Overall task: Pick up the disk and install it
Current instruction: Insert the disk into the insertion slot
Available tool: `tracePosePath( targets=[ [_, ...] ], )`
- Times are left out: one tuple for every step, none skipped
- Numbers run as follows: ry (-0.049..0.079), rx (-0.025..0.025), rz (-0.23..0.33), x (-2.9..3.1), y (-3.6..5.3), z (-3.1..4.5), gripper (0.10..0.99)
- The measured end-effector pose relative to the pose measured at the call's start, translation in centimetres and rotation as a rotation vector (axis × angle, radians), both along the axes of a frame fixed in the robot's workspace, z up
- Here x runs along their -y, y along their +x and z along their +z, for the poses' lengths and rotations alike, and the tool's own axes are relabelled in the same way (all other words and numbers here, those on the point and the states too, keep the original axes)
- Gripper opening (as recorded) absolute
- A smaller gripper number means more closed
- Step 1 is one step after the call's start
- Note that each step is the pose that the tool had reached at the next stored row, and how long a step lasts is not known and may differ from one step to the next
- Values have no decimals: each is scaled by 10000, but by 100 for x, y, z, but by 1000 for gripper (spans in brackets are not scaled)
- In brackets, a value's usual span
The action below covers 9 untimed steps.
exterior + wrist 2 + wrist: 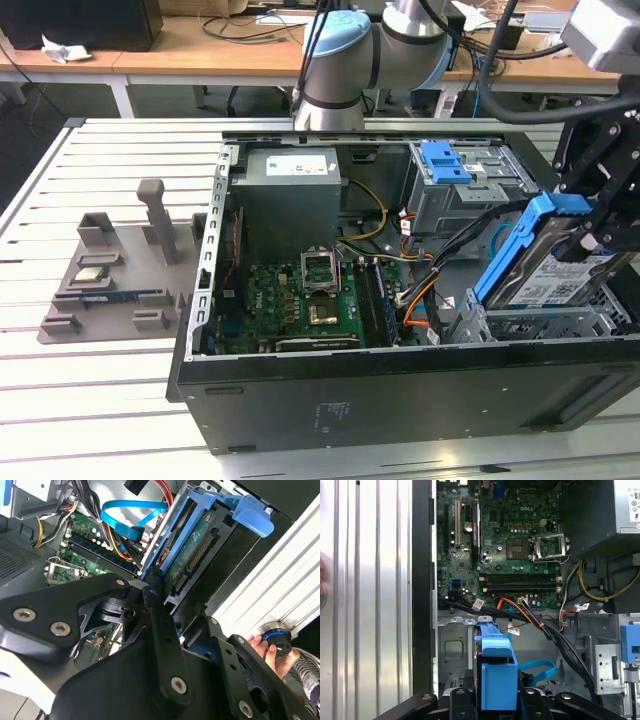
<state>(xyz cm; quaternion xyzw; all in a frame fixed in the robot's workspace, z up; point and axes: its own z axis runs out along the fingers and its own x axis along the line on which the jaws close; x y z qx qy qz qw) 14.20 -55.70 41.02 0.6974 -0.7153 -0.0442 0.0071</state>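
Your gripper (590, 235) pinches the disk (545, 262), held tilted above the drive cage (520, 322) at the case's (400, 395) corner, exterior view's right; cables (440, 255) crowd its inner edge.

disk (555, 272): brushed silver metal in glossy blue plastic carrier; gripper (600, 235) matt black metal; table (110, 150) ribbed aluminium.

Arm (370, 50) reaching over from behind, tool (590, 235) angled downward, fingers clamped on a load
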Motion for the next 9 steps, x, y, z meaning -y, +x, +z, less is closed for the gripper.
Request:
tracePosePath(
  targets=[
    [1, 0, 0, 0, 0, -33, 369],
    [1, 0, 1, 0, 0, -81, 369],
    [0, 0, 1, 0, 0, -102, 369],
    [0, 0, 1, 0, 0, -119, 369],
    [0, 0, 0, 0, 0, -149, 369],
    [1, 0, 1, 0, 0, -181, 369],
    [1, 0, 1, 0, 0, -203, 369],
    [1, 0, 1, 0, 0, -216, 369],
    [-1, 0, 1, -1, 0, -228, 369]
  ],
)
